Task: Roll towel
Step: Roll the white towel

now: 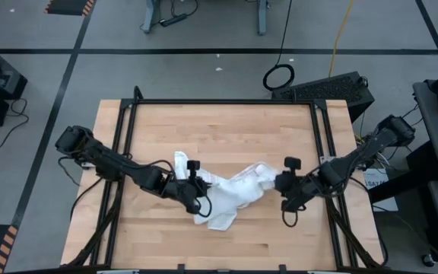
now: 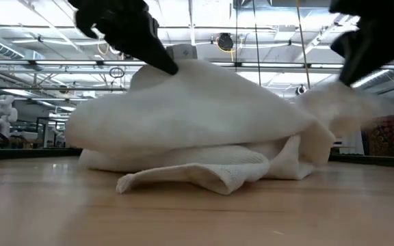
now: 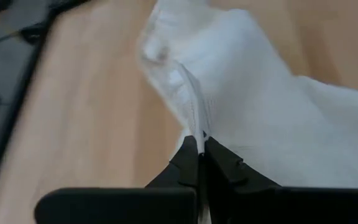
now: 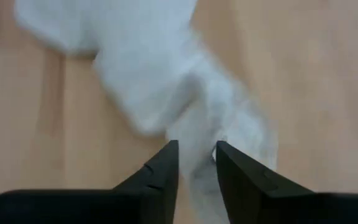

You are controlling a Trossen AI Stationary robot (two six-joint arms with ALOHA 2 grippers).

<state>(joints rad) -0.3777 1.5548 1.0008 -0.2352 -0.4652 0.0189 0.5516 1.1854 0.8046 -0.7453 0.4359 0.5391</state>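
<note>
Towel [image 1: 226, 192] sits crumpled mid-desk [image 1: 226, 129], between my two arms, long axis roughly left-right across the desk. Left gripper [image 3: 201, 144] has its jaws pinched tight on a fold at the towel's left side. Right gripper [image 4: 196, 155] has its jaws parted around the right end, cloth between them, not clamped. Left is the arm with the firm hold, I judge.

Dark jointed arms [image 1: 124, 166] (black cables)
</note>
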